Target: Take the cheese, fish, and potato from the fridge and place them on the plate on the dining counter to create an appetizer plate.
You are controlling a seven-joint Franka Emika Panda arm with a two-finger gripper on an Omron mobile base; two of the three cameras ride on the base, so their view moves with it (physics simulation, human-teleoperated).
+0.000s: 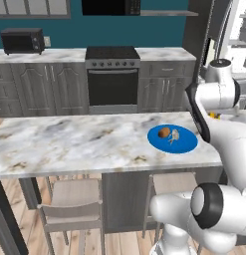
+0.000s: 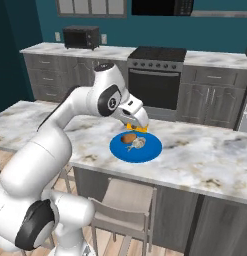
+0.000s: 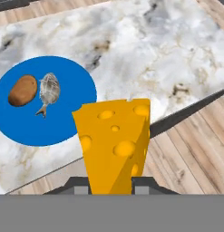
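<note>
My gripper is shut on the cheese, an orange wedge with holes that rises between the fingertips. The hand hovers over the dining counter's edge, beside the blue plate. On the plate the brown potato and the small grey fish lie side by side. In the right base view the gripper holds the cheese just above the plate's far rim, close to the potato and fish. The fridge shows at the upper right.
Stools stand under the counter's near side. Behind the island are the black stove, grey cabinets and a microwave. The counter stretches bare to the left of the plate.
</note>
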